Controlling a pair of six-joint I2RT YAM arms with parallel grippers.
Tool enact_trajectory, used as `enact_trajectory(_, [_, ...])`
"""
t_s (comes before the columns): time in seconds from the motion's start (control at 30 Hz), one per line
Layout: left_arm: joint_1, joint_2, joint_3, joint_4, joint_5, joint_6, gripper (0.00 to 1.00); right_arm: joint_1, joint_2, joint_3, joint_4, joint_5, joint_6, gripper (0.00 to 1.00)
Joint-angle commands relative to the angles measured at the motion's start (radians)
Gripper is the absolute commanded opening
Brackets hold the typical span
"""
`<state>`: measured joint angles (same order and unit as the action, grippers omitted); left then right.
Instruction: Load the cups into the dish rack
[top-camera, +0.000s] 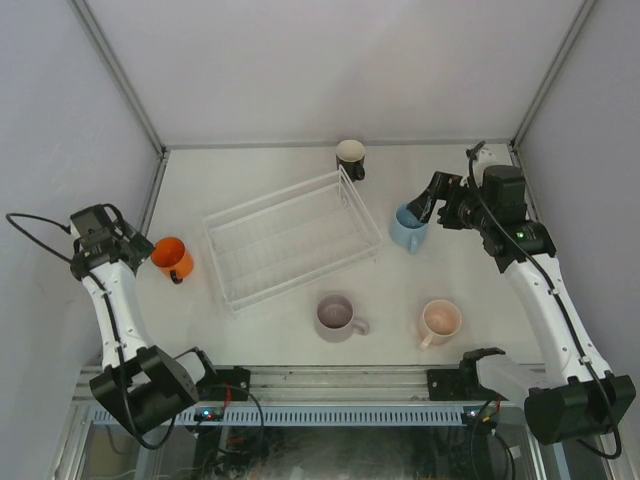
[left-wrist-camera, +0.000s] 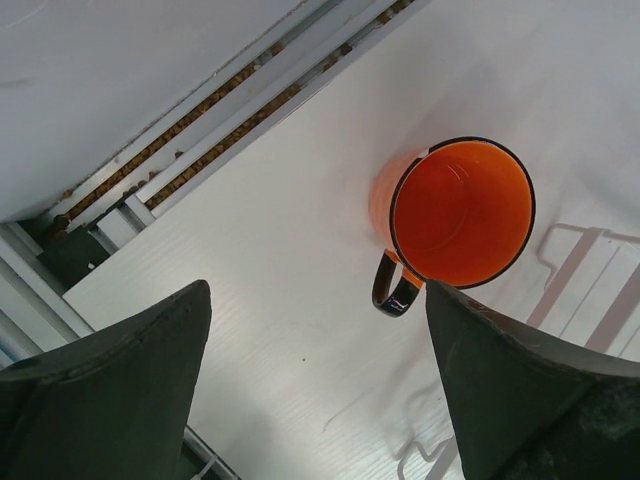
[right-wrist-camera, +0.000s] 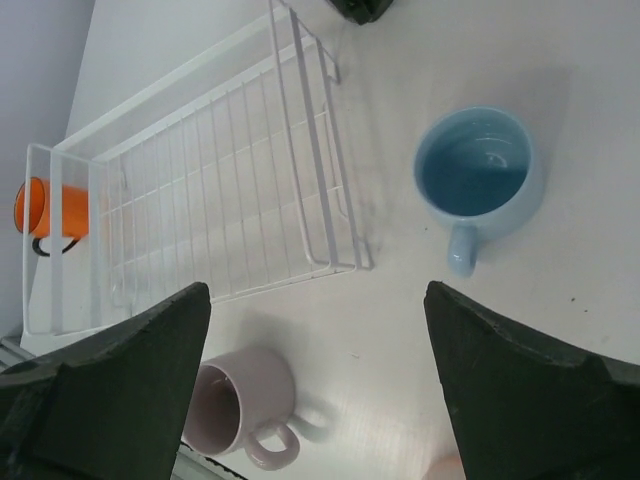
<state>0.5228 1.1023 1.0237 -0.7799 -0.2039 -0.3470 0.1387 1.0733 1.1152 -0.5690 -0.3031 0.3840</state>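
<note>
The white wire dish rack lies empty at the table's middle, angled. The orange mug stands left of it, just beside my open left gripper; in the left wrist view the mug sits ahead and right of the open gripper, handle toward me. The light blue mug stands right of the rack, under my open right gripper. The black mug is behind the rack. The lilac mug and the peach mug stand near the front.
In the right wrist view the open right gripper hangs above the table, with the blue mug, the rack, the lilac mug and the orange mug below it. Walls close in the table's left, back and right.
</note>
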Motion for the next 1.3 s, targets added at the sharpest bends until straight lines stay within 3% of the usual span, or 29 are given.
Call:
enact_trajectory(0.0, [0.038, -0.008, -0.021, -0.002, 0.083, 0.023, 0.91, 0.016, -0.025, 0.043, -0.009, -0.071, -0.007, 0.87])
enact_trajectory(0.4, [0.039, 0.182, 0.015, 0.081, 0.141, 0.038, 0.78, 0.071, 0.014, 0.065, -0.001, -0.109, 0.011, 0.83])
enact_trajectory(0.63, [0.038, 0.298, 0.051, 0.137, 0.182, 0.052, 0.63, 0.1, 0.002, 0.065, -0.018, -0.054, 0.028, 0.78])
enact_trajectory(0.93, [0.038, 0.448, 0.131, 0.155, 0.198, 0.074, 0.54, 0.158, -0.04, 0.042, -0.04, 0.049, 0.062, 0.76])
enact_trajectory(1.27, [0.004, 0.537, 0.171, 0.184, 0.229, 0.069, 0.31, 0.17, -0.101, -0.004, -0.069, 0.126, 0.097, 0.75])
